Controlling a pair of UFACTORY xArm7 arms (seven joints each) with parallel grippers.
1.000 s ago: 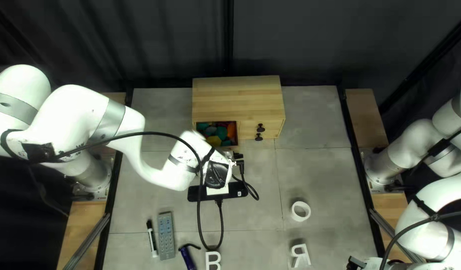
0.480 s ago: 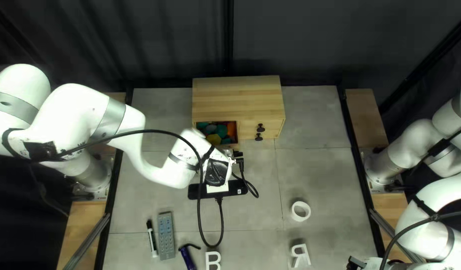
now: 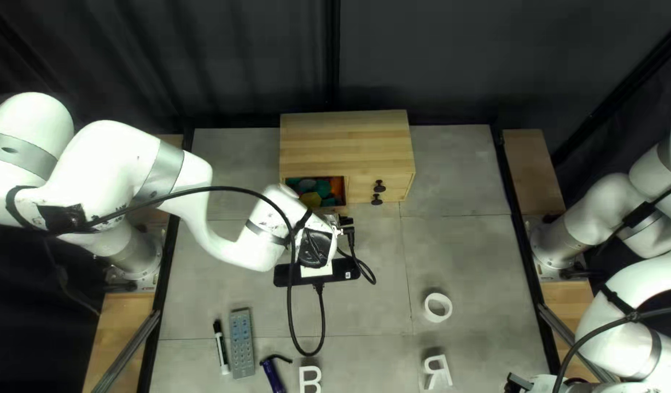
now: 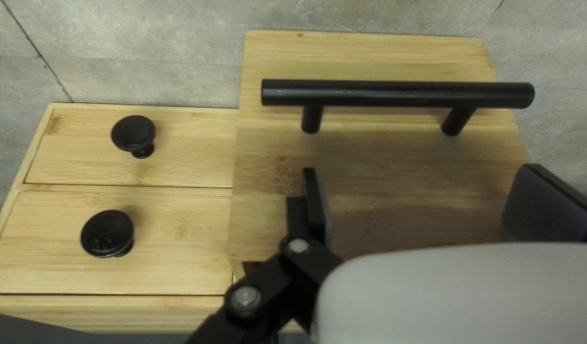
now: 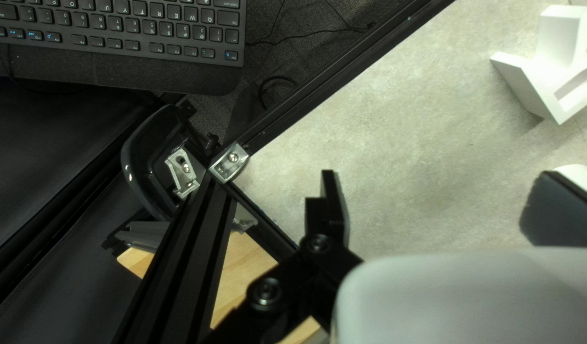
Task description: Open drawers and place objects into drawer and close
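Note:
In the top left view my left gripper is at the front of the wooden cabinet, its fingertips hidden. The cabinet's left drawer stands partly out, with coloured pieces inside. Seen from the left wrist, my left gripper is open over the drawer front, beside the black bar handle; contact is unclear. Two small drawers with knobs look shut. At the bottom right of the top left view is my right gripper; in its wrist view my right gripper stands open and empty.
Along the near side lie a marker, a remote, a blue object, a white letter B, a white letter R and a white ring. A keyboard lies beyond the table frame.
My left arm's wrist has moved slightly toward the cabinet. The left drawer and its coloured pieces have shifted a little inward. The right arm has stayed still.

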